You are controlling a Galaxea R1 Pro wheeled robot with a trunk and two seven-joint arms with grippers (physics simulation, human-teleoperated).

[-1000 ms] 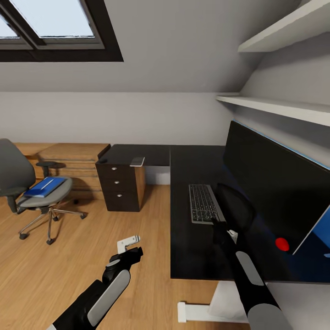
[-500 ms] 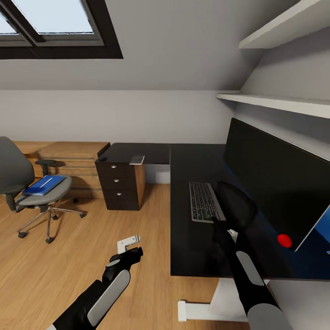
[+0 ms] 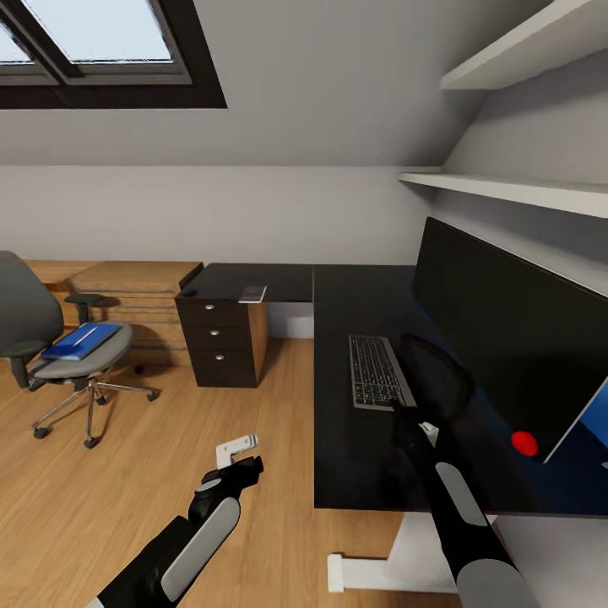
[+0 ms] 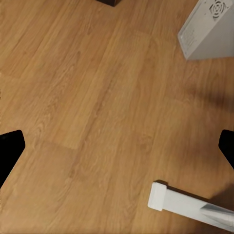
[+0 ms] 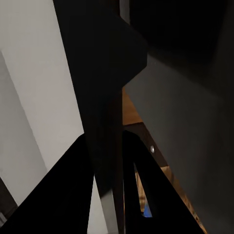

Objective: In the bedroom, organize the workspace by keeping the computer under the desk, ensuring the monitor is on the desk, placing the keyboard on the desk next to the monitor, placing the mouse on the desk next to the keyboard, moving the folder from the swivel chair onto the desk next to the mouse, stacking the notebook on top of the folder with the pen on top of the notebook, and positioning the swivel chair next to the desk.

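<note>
The monitor [image 3: 507, 338] leans on the black desk [image 3: 355, 456], its round base [image 3: 435, 376] raised on edge. My right gripper [image 3: 404, 414] is shut on that base; in the right wrist view [image 5: 108, 180] a thin dark plate sits between both fingers. The keyboard [image 3: 376, 371] lies left of the base. The blue folder [image 3: 80, 340] rests on the swivel chair [image 3: 38, 333] at far left. A thin pale rectangle, probably the notebook [image 3: 252, 295], lies above the drawers. My left gripper [image 3: 241, 452] hangs open over the floor, near the grey-white computer [image 4: 209, 29]. The pen is out of view.
Black drawers [image 3: 221, 342] close the desk's left end, with a low oak unit [image 3: 127, 291] behind them. The desk's white foot [image 4: 190, 207] lies on the plank floor. Two shelves [image 3: 515, 190] jut above the monitor. A blue panel [image 3: 591, 422] lines the wall at right.
The whole picture has shifted slightly since a second ago, so the camera moved. The monitor's top edge now covers the blue strip behind it. Both arms hold their poses.
</note>
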